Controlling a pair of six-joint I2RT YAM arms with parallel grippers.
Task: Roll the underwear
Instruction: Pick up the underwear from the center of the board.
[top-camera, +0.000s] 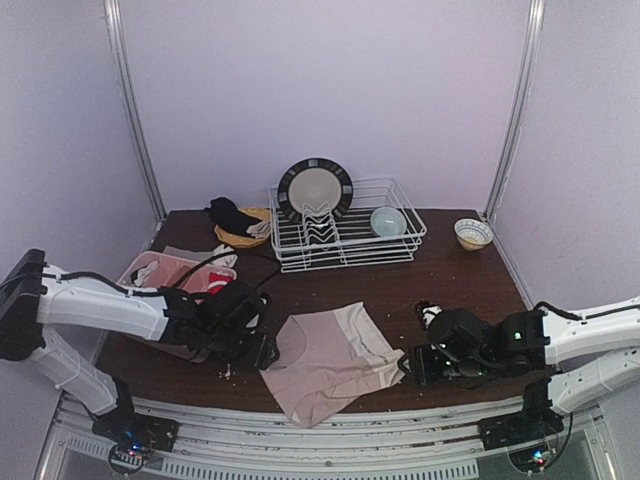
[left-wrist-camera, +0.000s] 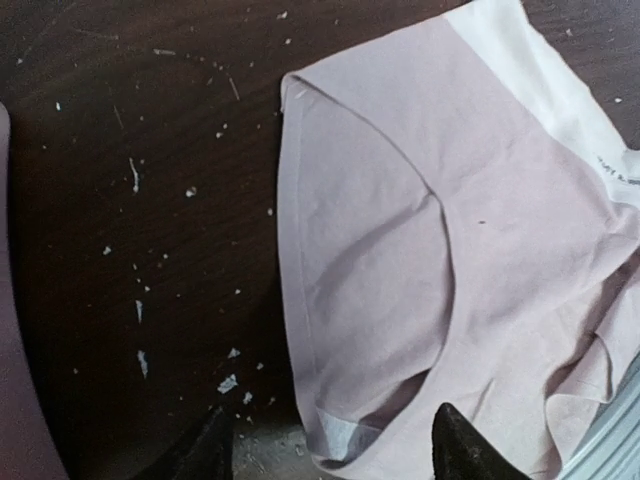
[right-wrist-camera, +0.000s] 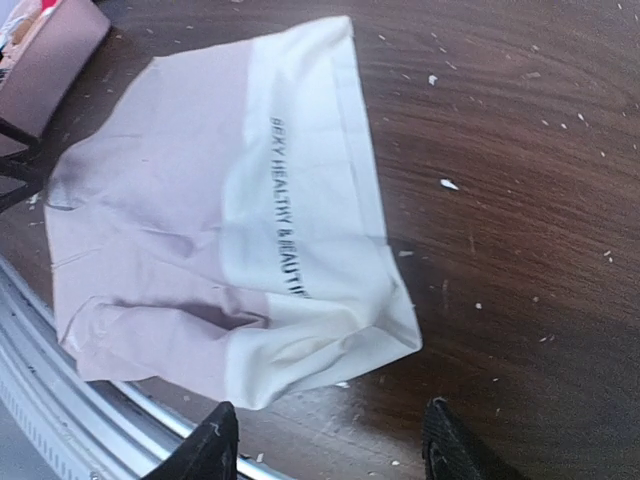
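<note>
While the underwear (top-camera: 325, 360) lies flat, unrolled, on the table (top-camera: 470, 290), left gripper (left-wrist-camera: 335, 455) and right gripper (right-wrist-camera: 325, 450) flank it, jaws apart, empty; rolling not yet begun.

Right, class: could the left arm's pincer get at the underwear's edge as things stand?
Probably yes. The left pincer is open, with the hem of the underwear right in its gap. Nothing lies over the cloth; only crumbs sit on the table beside it.

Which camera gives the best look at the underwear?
The right wrist view: the underwear appears large and whole, with its waistband print readable. The top external view shows it whole but small. The left wrist view crops it at the right edge.
</note>
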